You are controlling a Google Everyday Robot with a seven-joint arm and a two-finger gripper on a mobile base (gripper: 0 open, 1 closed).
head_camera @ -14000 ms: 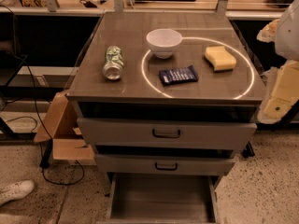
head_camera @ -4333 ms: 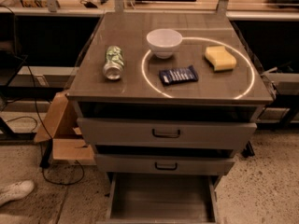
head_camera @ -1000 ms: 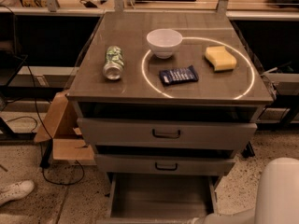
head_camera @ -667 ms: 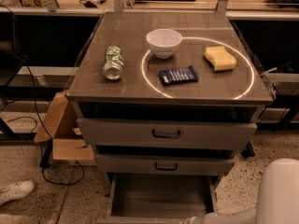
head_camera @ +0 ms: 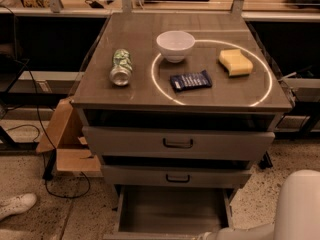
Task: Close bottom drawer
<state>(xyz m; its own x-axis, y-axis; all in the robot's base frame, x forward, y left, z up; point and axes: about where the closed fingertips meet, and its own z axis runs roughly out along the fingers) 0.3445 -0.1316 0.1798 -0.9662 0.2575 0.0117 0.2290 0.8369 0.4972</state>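
Observation:
The bottom drawer (head_camera: 170,211) is the lowest of the grey cabinet's three. It stands pulled out toward me, its empty inside shows, and its front panel is cut off by the lower edge of the view. My white arm (head_camera: 300,209) comes in at the lower right and reaches left along the bottom edge. My gripper (head_camera: 204,236) is at that edge, by the right part of the drawer's front, and mostly out of view.
The middle drawer (head_camera: 177,176) and top drawer (head_camera: 177,143) stick out slightly. On the cabinet top lie a can (head_camera: 120,67), a white bowl (head_camera: 175,45), a blue packet (head_camera: 190,80) and a yellow sponge (head_camera: 235,62). A cardboard box (head_camera: 67,144), cables and a white shoe (head_camera: 15,205) are on the floor at the left.
The arm was at the right of the cabinet top, then left the view, and now sits at the lower right. In the last second it has barely moved. The bottom drawer stays open.

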